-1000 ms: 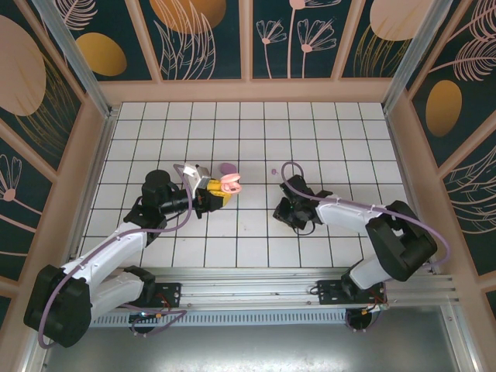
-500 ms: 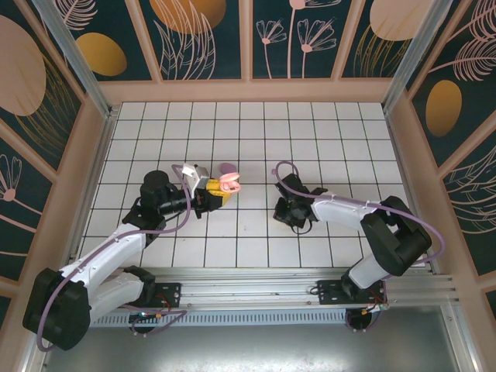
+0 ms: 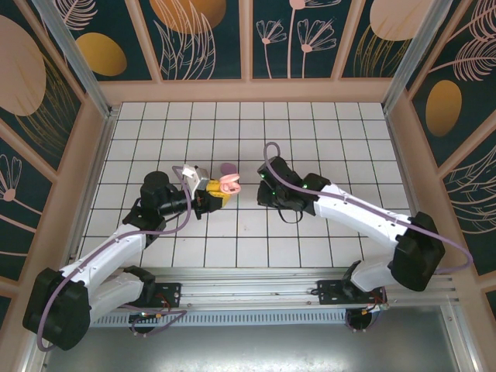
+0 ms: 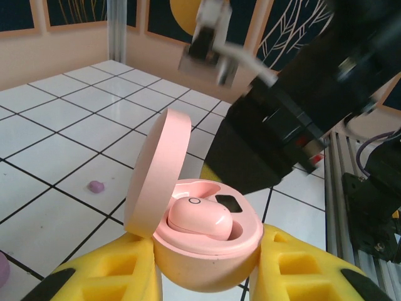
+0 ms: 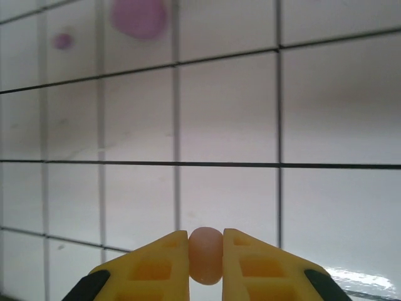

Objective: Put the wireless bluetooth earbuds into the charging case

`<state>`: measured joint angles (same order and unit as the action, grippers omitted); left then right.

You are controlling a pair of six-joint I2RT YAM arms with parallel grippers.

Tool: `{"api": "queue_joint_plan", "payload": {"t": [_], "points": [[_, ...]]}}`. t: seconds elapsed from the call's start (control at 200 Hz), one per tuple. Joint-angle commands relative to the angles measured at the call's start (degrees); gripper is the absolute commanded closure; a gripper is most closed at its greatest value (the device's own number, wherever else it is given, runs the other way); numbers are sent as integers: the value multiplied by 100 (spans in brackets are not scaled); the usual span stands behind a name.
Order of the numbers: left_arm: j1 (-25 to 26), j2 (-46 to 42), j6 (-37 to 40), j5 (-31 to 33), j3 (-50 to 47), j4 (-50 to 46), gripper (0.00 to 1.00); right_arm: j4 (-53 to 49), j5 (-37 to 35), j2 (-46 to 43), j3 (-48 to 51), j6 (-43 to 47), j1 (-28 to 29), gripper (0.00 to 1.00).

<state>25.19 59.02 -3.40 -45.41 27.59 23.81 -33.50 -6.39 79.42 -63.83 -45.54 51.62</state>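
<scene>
Right gripper [image 5: 205,239] has its yellow fingers [image 5: 150,266] closed on a pale pink earbud [image 5: 205,256], pinched right at the tips over the white tiled table [image 5: 326,113]. Seen from above, that arm stretches in toward the middle of the table. Its tip is close beside the pink charging case [image 4: 207,260], with a small gap between them.

The left gripper [image 4: 202,248] clamps that case from both sides with its yellow pads [image 4: 103,279]. It holds the case clear of the tiles, as far as I can tell, with the lid [image 4: 153,179] swung up and open. A second pale pink earbud [image 4: 199,218] sits in one pocket of the case, and the pocket next to it shows dark.

In the left wrist view, the right arm's black body [image 4: 276,132] looms just behind the open case, blurred.

Out on the tiles lie a tiny purple earbud [image 4: 95,186] and, near it, a larger purple case [image 3: 227,167]. Both are apart from either gripper.
</scene>
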Motion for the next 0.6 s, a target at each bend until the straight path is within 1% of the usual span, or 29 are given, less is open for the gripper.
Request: {"api": "queue_joint_plan", "payload": {"t": [0.0,0.25,0.596], "points": [[5,-40,50,-165,-105,325,100,-546,-326,-137,-450,217,303,84],[5,-14,42,-283,-70,310,100,-702,-630,-137,-1143,307,729,85],[3,21,95,-412,-26,269,100,-684,-900,-14,-1582,608,1076,87]]}}
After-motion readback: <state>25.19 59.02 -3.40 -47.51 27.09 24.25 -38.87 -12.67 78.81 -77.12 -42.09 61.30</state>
